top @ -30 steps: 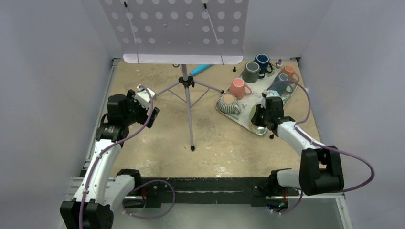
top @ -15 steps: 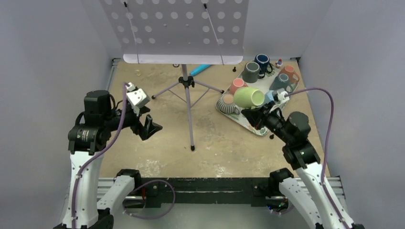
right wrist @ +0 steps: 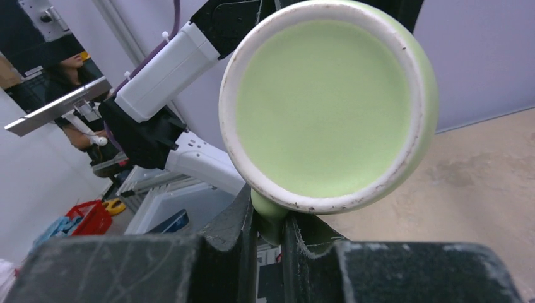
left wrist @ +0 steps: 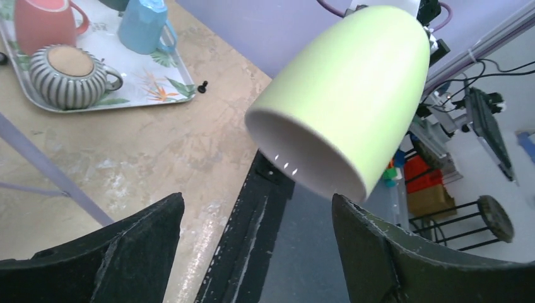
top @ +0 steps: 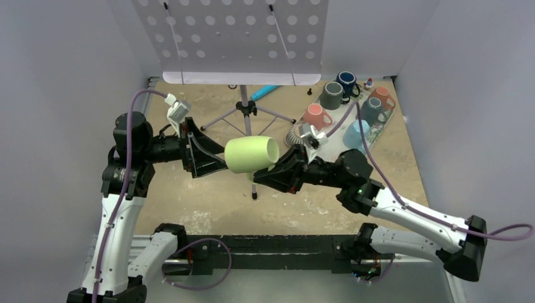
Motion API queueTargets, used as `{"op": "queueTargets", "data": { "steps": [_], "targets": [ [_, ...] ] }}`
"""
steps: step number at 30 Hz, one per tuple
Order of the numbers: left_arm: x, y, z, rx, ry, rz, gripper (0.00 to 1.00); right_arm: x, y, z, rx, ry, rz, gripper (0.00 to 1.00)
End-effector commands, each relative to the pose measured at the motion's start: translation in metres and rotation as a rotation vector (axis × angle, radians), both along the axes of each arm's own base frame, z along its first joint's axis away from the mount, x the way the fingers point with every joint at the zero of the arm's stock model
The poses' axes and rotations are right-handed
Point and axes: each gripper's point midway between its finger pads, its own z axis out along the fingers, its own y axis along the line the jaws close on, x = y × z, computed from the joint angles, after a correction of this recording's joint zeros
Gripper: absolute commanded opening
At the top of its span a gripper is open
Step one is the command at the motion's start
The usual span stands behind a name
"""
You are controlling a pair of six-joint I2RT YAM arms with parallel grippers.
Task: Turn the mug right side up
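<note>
I have the green mug (top: 251,154) off the table (top: 208,202), hanging in the air over the middle of the workspace, in front of the pole of the music stand (top: 246,107). It lies on its side: the right wrist view looks straight at its base, and the left wrist view looks into its open mouth. My right gripper (top: 264,180) is pinched tight on the handle (right wrist: 268,218), its two fingers pressed to either side of it below the mug body. My left gripper (top: 214,159) is spread wide and grips nothing. Its fingers sit just beside the mouth end of the mug, and I cannot tell from the top view whether they touch it. Back right, the tray (left wrist: 126,104) carries a pink mug (top: 315,117) and a striped pot (left wrist: 69,76)
</note>
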Motion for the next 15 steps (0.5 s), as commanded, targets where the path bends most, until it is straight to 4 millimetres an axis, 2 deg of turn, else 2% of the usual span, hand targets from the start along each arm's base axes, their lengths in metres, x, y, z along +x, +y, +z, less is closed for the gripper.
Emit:
{"op": "queueTargets", "data": {
  "steps": [1,3,8,11,15],
  "targets": [
    [-0.006,-0.009,0.026,-0.091,0.018,-0.06,0.88,-0.001,0.006,0.084,0.2,-0.17,-0.039,0.0],
    [-0.008,-0.009,0.027,-0.099,0.021,-0.073,0.83,0.002,0.017,0.081,0.19,-0.165,-0.021,0.0],
    [-0.013,-0.01,0.031,-0.11,0.027,-0.101,0.64,0.006,0.025,0.075,0.191,-0.162,-0.015,0.0],
    [-0.019,-0.009,0.034,-0.098,-0.012,-0.124,0.64,0.011,0.012,0.078,0.209,-0.16,-0.07,0.0],
    [-0.016,-0.006,0.026,-0.037,-0.074,-0.099,0.71,0.018,-0.016,0.085,0.19,-0.185,-0.189,0.0]
  ]
}}
